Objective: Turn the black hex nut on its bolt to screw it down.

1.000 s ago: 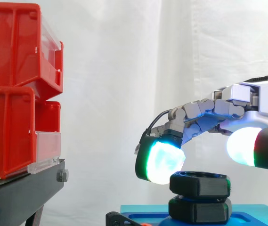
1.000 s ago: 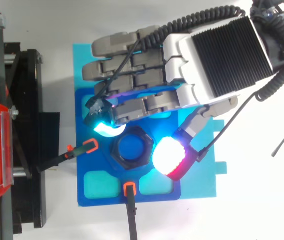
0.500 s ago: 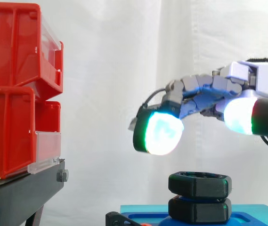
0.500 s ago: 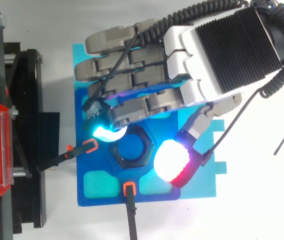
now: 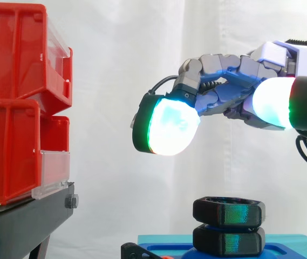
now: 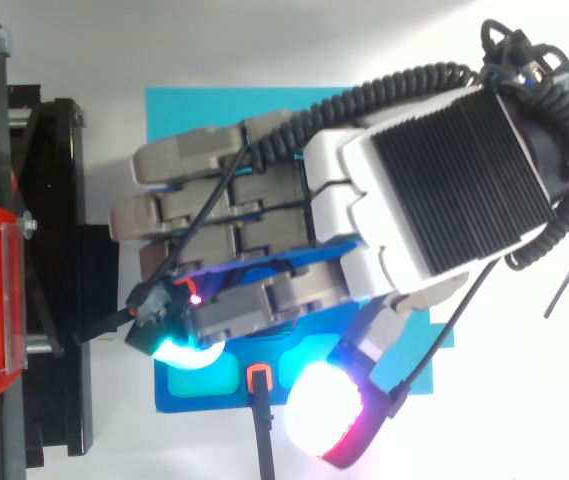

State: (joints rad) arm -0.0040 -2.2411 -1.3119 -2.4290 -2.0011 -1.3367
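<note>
The black hex nut [image 5: 229, 210] sits at the top of its bolt, above a second black hex piece [image 5: 229, 240] on the blue fixture [image 5: 282, 243]. My hand [image 5: 234, 91] hovers well above the nut, clear of it, with its fingers loosely extended and holding nothing. One glowing fingertip [image 5: 166, 125] hangs up and to the left of the nut, another pad [image 5: 274, 103] to the upper right. In the top view the hand [image 6: 434, 190] covers the nut, and its fingers reach left over the blue fixture [image 6: 194, 385].
Stacked red bins [image 5: 18, 102] on a black stand [image 5: 24, 224] rise at the left. Orange-tipped black clamps [image 6: 257, 378] hold the fixture's front edge. A cyan plate [image 6: 214, 110] lies under the fixture. The white curtain hangs behind.
The hand has risen from beside the nut to well above it, letting it go. In the top view it has shifted toward the front and now covers the nut.
</note>
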